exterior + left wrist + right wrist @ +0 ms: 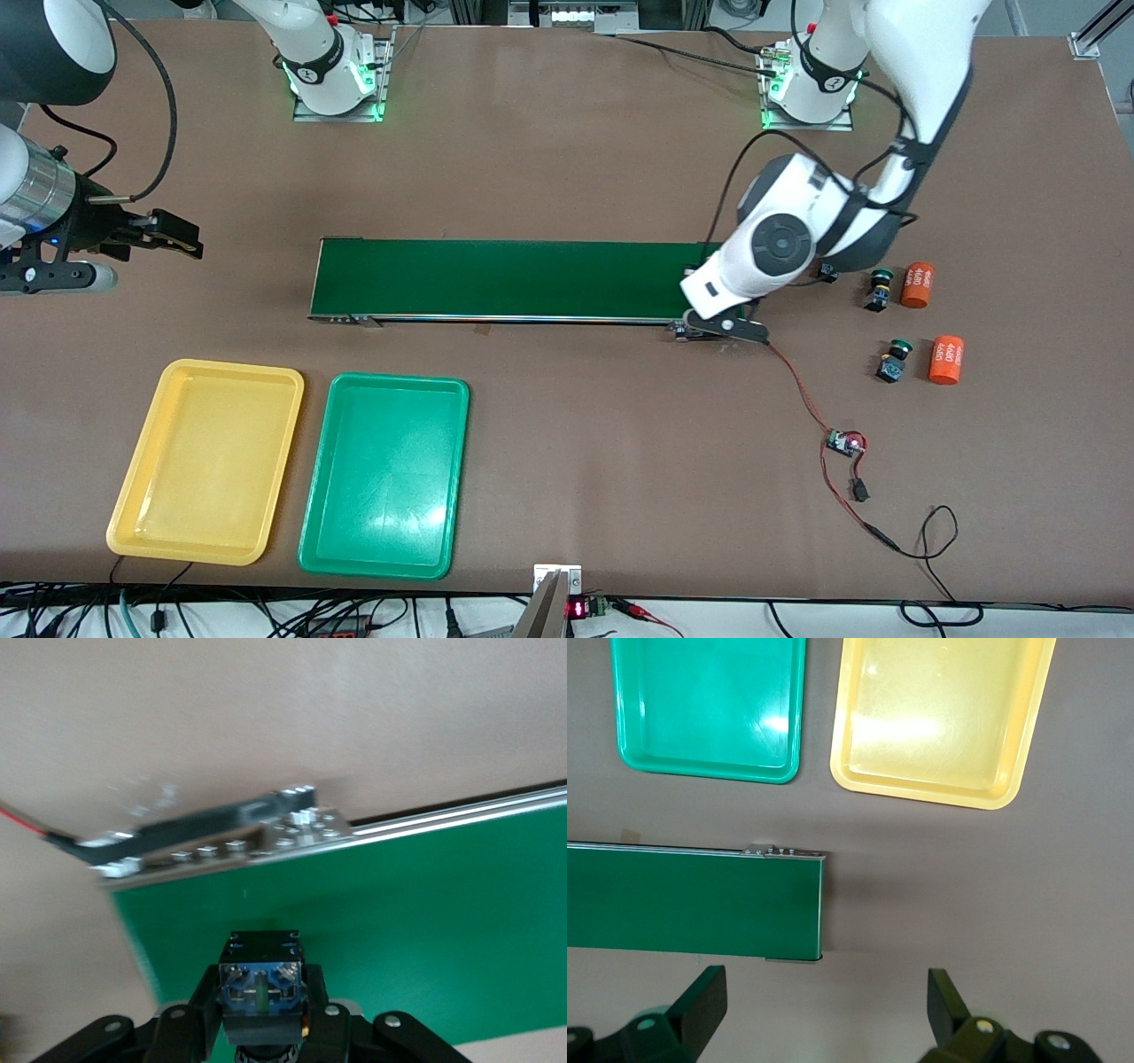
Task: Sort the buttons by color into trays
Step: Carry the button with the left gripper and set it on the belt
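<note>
Conveyor belt [514, 279], dark green, lies along the middle of the table [567, 133]. I see the left gripper [261, 1010] over the belt's end toward the left arm's end of the table, clenched on a button [260, 983]; in the left wrist view the black-and-blue body sits between the fingers, and I cannot tell its cap colour. In the front view the arm's own wrist hides that gripper.

Right gripper [824, 1010] hangs over the table past the belt's other end, toward the right arm's end, with its fingers [700, 1001] spread wide and nothing between them. That arm waits.

Two green buttons rest on the table toward the left arm's end: one green button [879, 290] just beside an orange cylinder [919, 284], the other green button [893, 360] nearer to the front camera, close to a second orange cylinder [946, 360].

Yellow tray [205, 461] and green tray [384, 476] lie side by side, nearer to the front camera than the belt, toward the right arm's end. I see no button in either. A small circuit board [846, 441] with red wire lies nearer to the front camera than the green buttons.
</note>
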Controlling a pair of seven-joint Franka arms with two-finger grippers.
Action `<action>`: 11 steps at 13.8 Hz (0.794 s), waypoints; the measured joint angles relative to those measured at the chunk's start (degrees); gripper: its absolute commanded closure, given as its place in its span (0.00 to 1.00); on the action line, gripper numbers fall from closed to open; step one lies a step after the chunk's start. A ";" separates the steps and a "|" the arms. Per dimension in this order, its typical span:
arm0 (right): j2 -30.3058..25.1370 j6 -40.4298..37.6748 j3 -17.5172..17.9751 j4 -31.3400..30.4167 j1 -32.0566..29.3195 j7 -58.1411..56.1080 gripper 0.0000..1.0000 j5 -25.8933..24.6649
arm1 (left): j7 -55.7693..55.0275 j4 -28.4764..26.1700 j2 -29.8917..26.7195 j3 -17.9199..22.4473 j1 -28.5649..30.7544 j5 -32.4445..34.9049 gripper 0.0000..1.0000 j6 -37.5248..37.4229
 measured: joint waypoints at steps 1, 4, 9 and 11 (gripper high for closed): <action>0.01 0.00 0.00 0.00 0.00 0.00 0.00 0.00 | -1.26 -0.01 0.77 -0.06 -0.69 0.00 0.00 1.16; 0.02 0.00 -0.01 0.00 -0.02 0.00 0.00 0.01 | -2.17 0.23 1.28 0.04 -0.53 0.00 0.00 2.78; 0.04 0.00 -0.01 0.00 -0.03 0.00 0.00 0.01 | -1.97 3.82 -2.03 0.49 4.98 0.33 0.00 -7.69; 0.05 0.00 -0.01 0.00 -0.04 0.00 0.00 0.02 | 0.93 5.97 -3.33 0.53 7.88 2.52 0.00 -14.61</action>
